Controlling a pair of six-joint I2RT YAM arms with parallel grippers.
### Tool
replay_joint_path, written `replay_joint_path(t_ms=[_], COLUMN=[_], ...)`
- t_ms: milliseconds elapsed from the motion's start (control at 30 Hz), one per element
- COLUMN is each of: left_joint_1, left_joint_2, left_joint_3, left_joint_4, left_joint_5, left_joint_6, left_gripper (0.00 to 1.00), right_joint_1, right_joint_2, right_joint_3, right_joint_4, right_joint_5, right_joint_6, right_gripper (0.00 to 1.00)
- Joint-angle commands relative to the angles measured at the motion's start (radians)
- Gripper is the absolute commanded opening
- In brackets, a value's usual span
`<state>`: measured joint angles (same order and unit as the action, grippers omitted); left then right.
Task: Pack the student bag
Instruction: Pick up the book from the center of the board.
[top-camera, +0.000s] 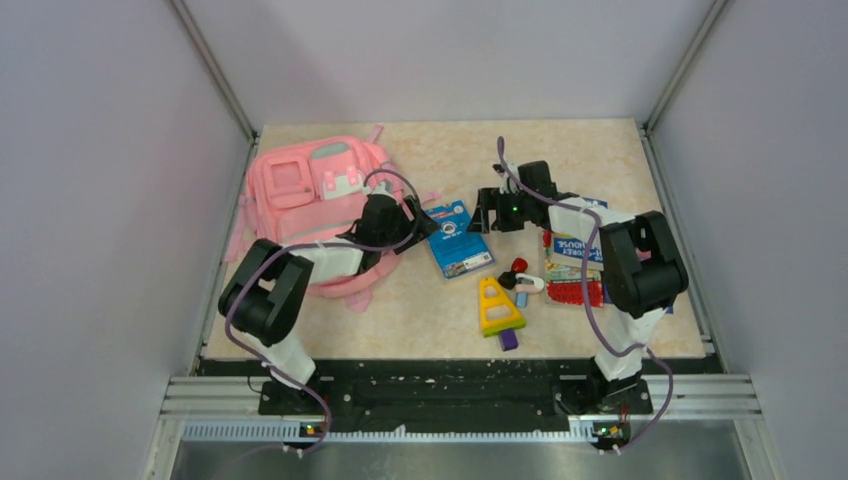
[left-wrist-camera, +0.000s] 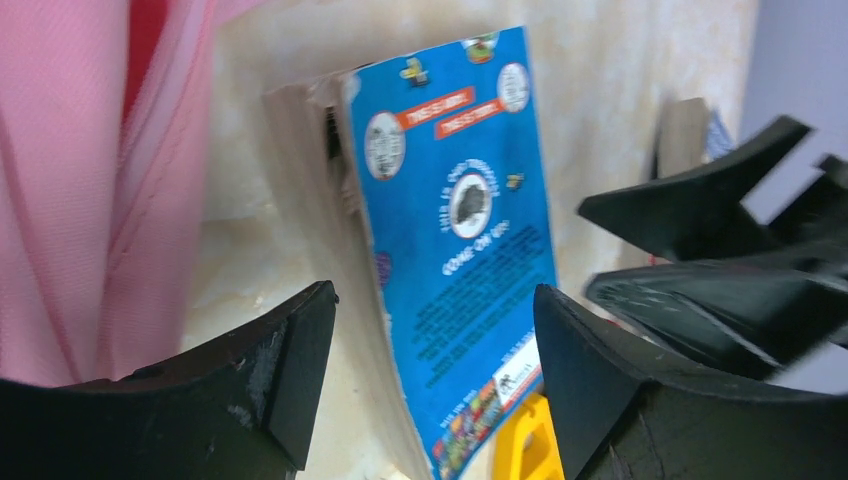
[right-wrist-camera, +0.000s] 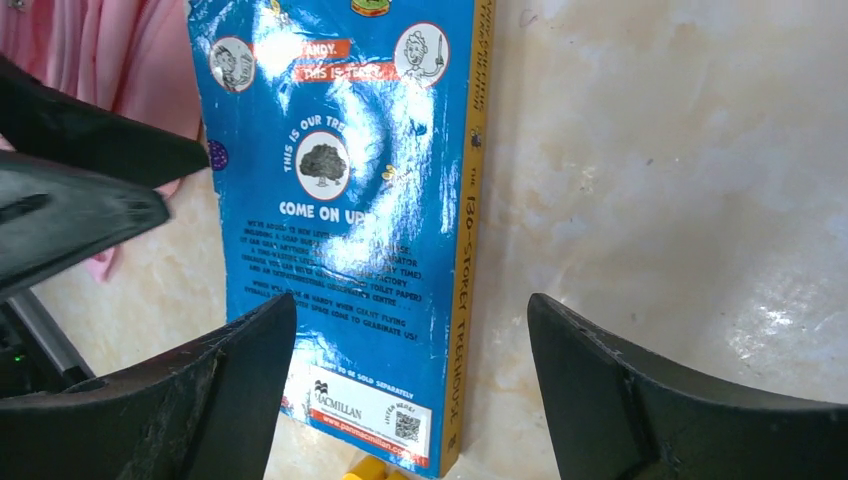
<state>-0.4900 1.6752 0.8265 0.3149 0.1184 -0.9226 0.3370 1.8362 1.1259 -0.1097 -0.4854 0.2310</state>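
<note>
Item one, student bag (top-camera: 300, 195): pink, lying at the far left of the surface (top-camera: 610, 160), with my left arm stretched across its near edge. Item two, blue book (top-camera: 458, 240): flat, just right of the bag, between my left claw (top-camera: 420, 222) and right claw (top-camera: 484, 214), both spread wide and gripping nothing. Item three, yellow triangular toy (top-camera: 497, 305): near the book's front corner.

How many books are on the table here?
2. A blue paperback lies mid-table; a second book lies right of it, partly under the right arm, which may hide more.
</note>
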Motion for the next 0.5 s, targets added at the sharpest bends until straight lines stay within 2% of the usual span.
replay_joint_path(t_ms=[0,233,467], left_joint_1=[-0.004,-0.003,-0.02], left_joint_2=[0.038,0.097,0.172], left_joint_3=[0.028,0.016,0.05], left_joint_4=[0.061,0.092,0.141], left_joint_5=[-0.046,-0.053,-0.016], left_joint_6=[-0.019,-0.036,-0.033], left_gripper=[0.77,0.79,0.77], right_joint_1=[-0.001,0.0,0.007], right_joint_2=[-0.046,-0.027,-0.003], right_joint_3=[-0.015,-0.032,-0.083], right_joint_4=[0.065,0.079,0.172], right_joint_5=[-0.039,-0.041,-0.099], right_joint_6=[0.028,0.054,0.126], right_gripper=[0.83,0.82,0.8])
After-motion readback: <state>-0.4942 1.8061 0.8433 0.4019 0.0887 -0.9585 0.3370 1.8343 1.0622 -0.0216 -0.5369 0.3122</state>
